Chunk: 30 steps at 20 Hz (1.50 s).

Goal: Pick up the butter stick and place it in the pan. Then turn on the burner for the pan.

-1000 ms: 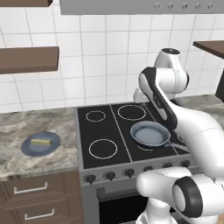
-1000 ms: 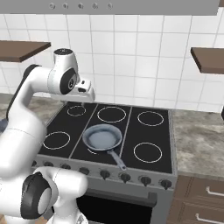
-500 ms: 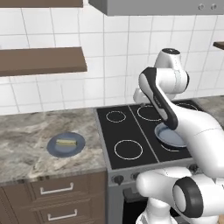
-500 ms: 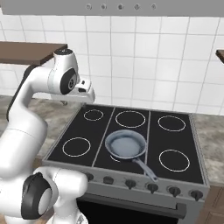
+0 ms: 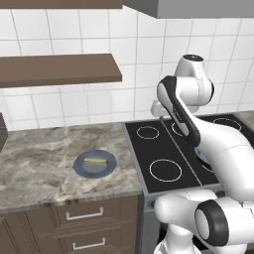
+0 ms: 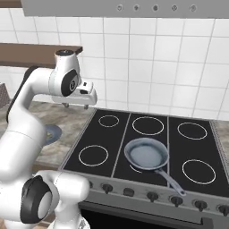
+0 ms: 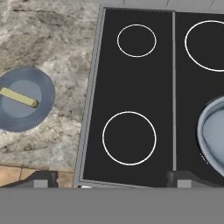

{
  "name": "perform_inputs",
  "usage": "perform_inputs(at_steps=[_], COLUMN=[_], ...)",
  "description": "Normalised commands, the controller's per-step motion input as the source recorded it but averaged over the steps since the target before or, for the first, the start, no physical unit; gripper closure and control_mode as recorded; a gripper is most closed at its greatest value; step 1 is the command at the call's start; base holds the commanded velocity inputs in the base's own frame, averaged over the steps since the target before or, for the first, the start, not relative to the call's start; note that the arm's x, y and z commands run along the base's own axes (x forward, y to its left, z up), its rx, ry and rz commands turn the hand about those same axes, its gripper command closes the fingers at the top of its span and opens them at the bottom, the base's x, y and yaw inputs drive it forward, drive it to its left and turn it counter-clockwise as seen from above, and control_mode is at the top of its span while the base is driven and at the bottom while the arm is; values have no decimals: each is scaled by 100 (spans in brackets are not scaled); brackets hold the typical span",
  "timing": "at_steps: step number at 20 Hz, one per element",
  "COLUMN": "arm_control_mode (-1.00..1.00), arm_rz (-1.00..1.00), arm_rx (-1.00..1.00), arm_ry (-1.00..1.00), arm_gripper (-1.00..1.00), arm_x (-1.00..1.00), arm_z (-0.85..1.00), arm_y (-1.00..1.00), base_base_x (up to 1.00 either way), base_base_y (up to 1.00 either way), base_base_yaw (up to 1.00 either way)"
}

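From the left base, your butter stick (image 5: 95, 161) lies on a blue plate (image 5: 111, 165) on the counter, well apart from the arm. From the right, the pan (image 6: 146, 154) waits on the cooktop. The hand view shows jaws spread wide, empty; grip off-centre and you may skid the plate.
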Motion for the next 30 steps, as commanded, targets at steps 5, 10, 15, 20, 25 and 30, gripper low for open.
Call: perform_inputs(at_steps=[5, 10, 15, 20, 25, 30], arm_control_mode=[100, 100, 100, 100, 100, 100], arm_rz=[0, 0, 0, 0, 0, 0], arm_rx=[0, 0, 0, 0, 0, 0], arm_ry=[0, 0, 0, 0, 0, 0], arm_gripper=[-100, -100, -100, -100, -100, -100], arm_x=[0, 0, 0, 0, 0, 0], arm_z=[0, 0, 0, 0, 0, 0], arm_y=[0, 0, 0, 0, 0, 0], base_base_x=[7, 33, 45, 41, 43, 31], base_base_y=[30, 43, 66, 82, 86, 96], base_base_yaw=[13, 7, 5, 9, 17, 21])
